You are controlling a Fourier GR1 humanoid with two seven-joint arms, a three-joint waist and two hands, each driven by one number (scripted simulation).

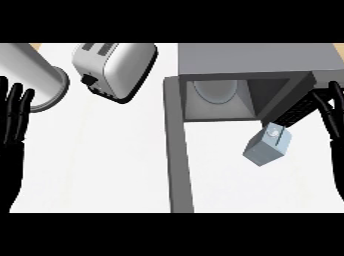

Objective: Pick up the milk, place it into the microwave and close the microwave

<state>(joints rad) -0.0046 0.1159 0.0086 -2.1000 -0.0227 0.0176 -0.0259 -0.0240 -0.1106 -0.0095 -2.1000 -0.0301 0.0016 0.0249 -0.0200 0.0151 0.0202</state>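
The milk (266,146) is a pale blue-grey carton standing tilted on the white counter, just in front of the microwave's right side. The microwave (256,75) is a grey box at the top right with its cavity open and a round glass plate (218,91) inside. Its door (179,150) swings out to the left, seen edge-on as a long grey bar. My right hand (339,120) is open at the right edge, fingers up, a little to the right of the milk. My left hand (6,117) is open at the left edge, fingers up, holding nothing.
A silver toaster (112,67) sits at the top, left of the microwave. A white cylinder (31,75) stands at the top left by my left hand. The white counter (101,165) stretches between my left hand and the door.
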